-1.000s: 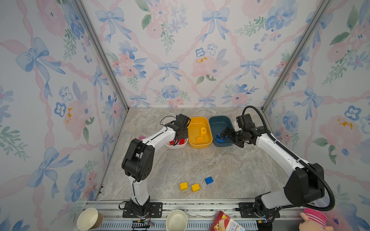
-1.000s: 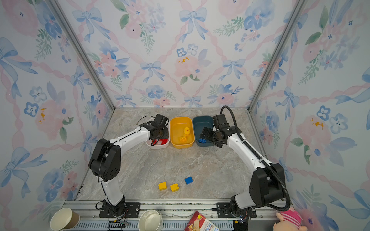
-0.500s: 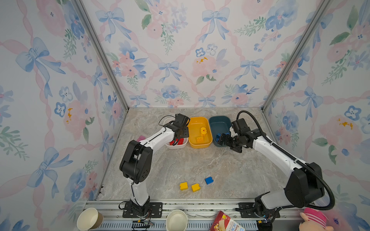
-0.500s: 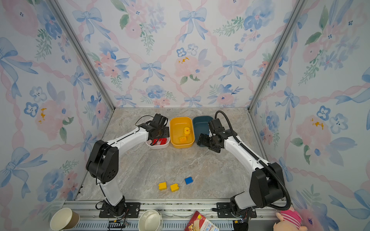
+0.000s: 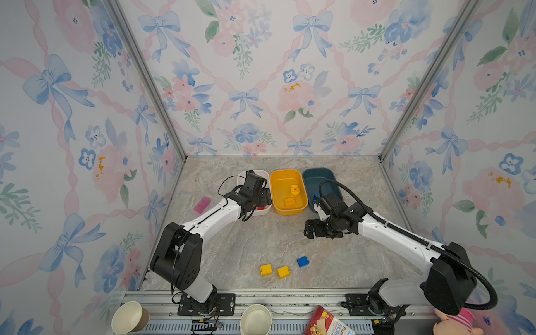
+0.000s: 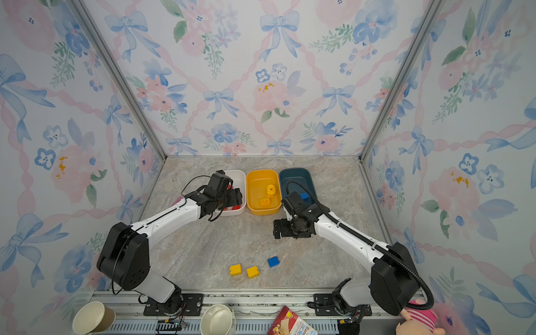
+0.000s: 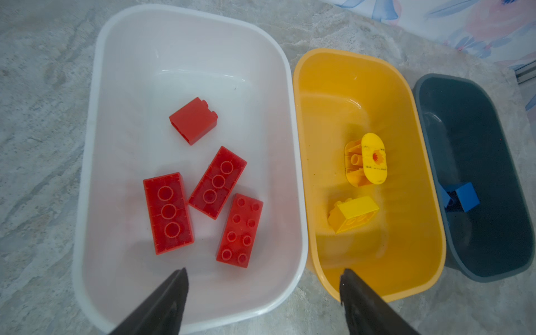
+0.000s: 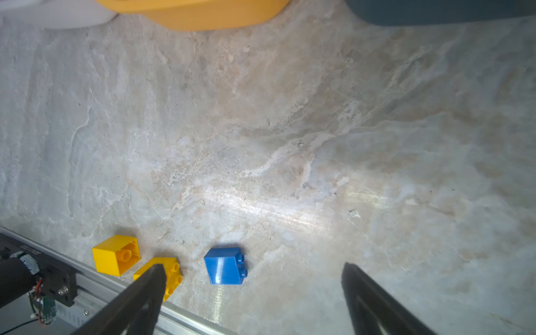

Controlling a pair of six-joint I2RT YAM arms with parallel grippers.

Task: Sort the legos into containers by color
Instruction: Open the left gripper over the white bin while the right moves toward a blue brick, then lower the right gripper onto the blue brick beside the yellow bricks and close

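The left claw [image 7: 264, 271] had kept over the white tub [image 7: 174, 58] and spread its fingers, while the right arm [image 5: 391, 235] had swung back from the teal tub [image 5: 316, 179] toward the middle of the table [image 5: 261, 237]. The left claw hung wide and empty above four red bricks [image 7: 168, 213] in the white tub. The yellow tub [image 5: 282, 179] beside it held two yellow pieces [image 7: 352, 214]. The right claw [image 8: 253, 266], also wide and empty, pointed down toward the front rail [image 8: 185, 310]. There two yellow bricks [image 5: 266, 269] and, to their right, a blue brick [image 8: 224, 265] lay loose. The blue one, tipped on its side, lay in line between that claw's fingers, and the right arm was much the nearer to it. I reckoned it would go next.
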